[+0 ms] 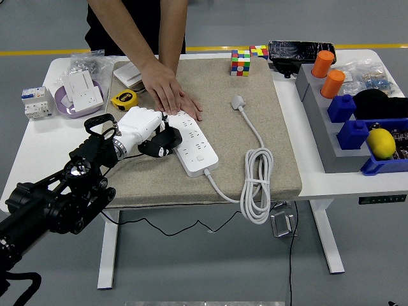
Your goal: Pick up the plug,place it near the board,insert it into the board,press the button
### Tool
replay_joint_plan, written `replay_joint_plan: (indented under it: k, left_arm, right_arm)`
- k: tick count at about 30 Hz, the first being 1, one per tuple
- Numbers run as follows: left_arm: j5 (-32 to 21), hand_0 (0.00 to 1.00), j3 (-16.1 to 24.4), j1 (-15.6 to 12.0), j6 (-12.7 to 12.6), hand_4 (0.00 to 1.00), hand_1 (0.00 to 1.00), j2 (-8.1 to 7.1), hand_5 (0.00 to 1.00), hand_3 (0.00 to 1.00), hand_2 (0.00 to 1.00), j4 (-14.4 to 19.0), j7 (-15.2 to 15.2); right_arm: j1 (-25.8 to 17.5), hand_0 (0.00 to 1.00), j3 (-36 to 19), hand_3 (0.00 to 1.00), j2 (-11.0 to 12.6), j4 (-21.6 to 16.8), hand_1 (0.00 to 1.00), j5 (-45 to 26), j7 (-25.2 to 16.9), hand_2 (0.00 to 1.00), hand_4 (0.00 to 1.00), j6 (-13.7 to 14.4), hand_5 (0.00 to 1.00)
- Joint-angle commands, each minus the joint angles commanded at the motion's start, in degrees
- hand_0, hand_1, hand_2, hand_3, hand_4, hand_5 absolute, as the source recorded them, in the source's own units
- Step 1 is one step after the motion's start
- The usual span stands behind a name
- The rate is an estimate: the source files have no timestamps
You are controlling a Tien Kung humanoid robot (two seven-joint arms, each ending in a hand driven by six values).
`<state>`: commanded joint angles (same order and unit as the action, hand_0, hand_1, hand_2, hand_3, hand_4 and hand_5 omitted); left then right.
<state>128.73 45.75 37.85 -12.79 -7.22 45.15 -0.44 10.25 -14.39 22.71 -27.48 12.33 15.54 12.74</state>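
While the robot's white five-fingered left hand [139, 125] curls around a black plug [159, 143], that plug sits right at the left edge of the long white plastic power strip [192, 144] lying on the beige felt mat [255, 83]. A person's hand [167, 91] presses flat on the strip's far end, steadying it. Judging by this, pickup and carrying to the board look complete; insertion seems under way, though whether the prongs have entered a socket cannot be told. Pressing the strip's button appears yet to come. The strip's own white cable [256, 185] lies coiled on the mat's right side. No right arm shows.
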Motion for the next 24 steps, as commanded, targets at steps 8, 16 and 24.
replay_joint_plan:
  k: [8,16,24]
  left_arm:
    - [0.0,0.421,-0.4,0.5,0.0,0.628,0.412,0.09,0.16,0.375,0.31,-0.2,0.0]
    - [0.0,0.42,-0.7,0.7,0.1,0.627,0.413,0.11,0.16,0.375,0.309,-0.4,0.0]
    - [0.0,0.422,-0.9,0.8,0.2,0.627,0.413,0.02,0.16,0.375,0.309,-0.5,0.0]
  right_arm:
    - [0.1,0.855,-0.1,0.783,0.0,0.0,0.791,0.0,0.0,0.769,0.998,0.1,0.924]
    - [0.2,0.854,-0.3,0.782,-0.1,0.1,0.79,0.0,0.0,0.768,0.998,0.1,0.922]
    - [0.2,0.855,-0.4,0.781,-0.1,0.1,0.79,0.0,-0.1,0.768,0.998,0.1,0.923]
